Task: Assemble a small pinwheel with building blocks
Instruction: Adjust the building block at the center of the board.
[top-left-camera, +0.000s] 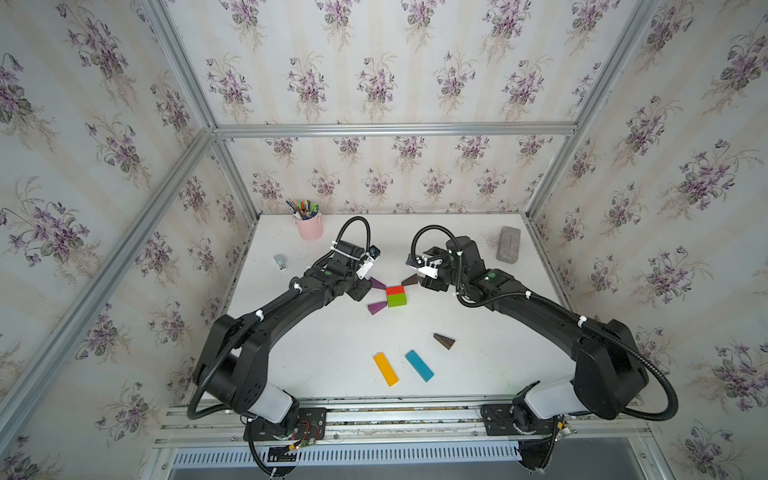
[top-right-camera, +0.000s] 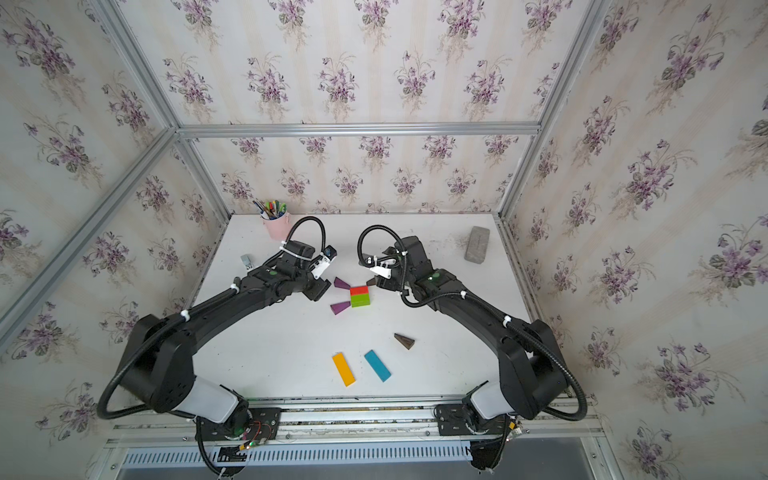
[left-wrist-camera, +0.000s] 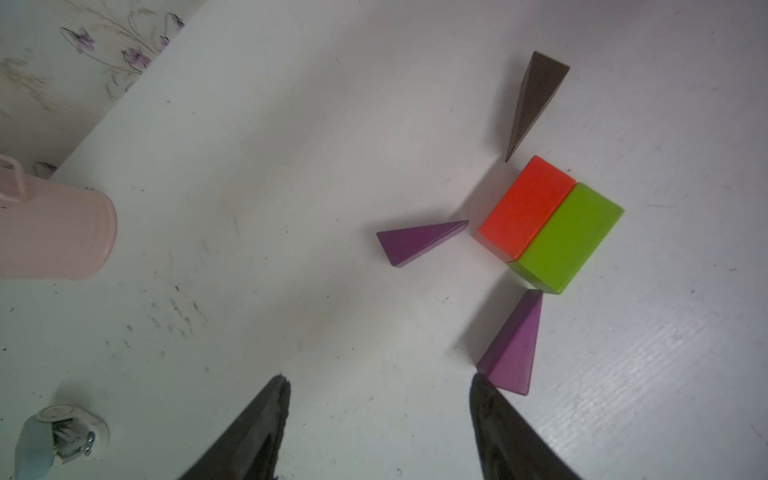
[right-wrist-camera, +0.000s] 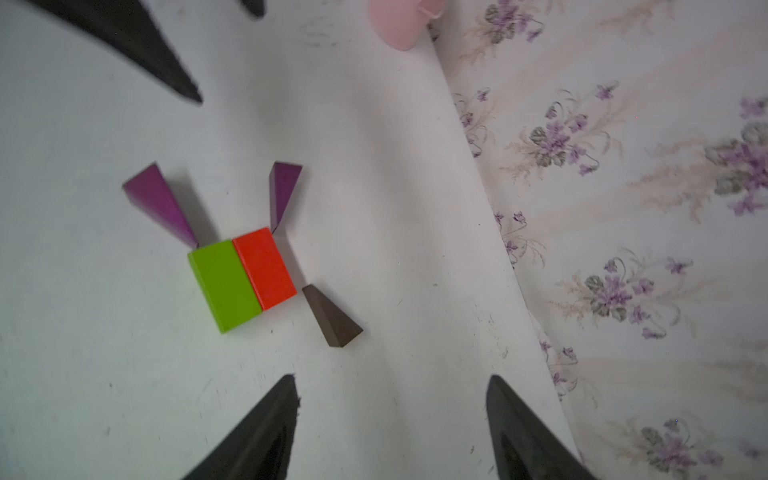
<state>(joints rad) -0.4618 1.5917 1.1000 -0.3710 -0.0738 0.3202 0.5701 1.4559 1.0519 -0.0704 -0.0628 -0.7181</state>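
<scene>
In both top views I see the pinwheel (top-left-camera: 394, 295) half built at mid-table. The red brick (top-left-camera: 395, 290) lies on the far side of the green brick (top-left-camera: 396, 300), and the two touch. The far purple wedge (top-left-camera: 377, 283) and the near purple wedge (top-left-camera: 376, 308) fan out on the left. One brown wedge (top-left-camera: 409, 280) sits off the far right corner. Nearer to me lie the second brown wedge (top-left-camera: 444, 341), the blue bar (top-left-camera: 419, 365) and the yellow bar (top-left-camera: 386, 369), all well apart from the figure.

In the left wrist view my left gripper (left-wrist-camera: 378, 386) stands open and empty, with one fingertip (left-wrist-camera: 486, 399) just beside the near purple wedge.

In the right wrist view my right gripper (right-wrist-camera: 392, 382) is spread too and holds nothing. The brown wedge at the red brick's corner lies near it.
</scene>
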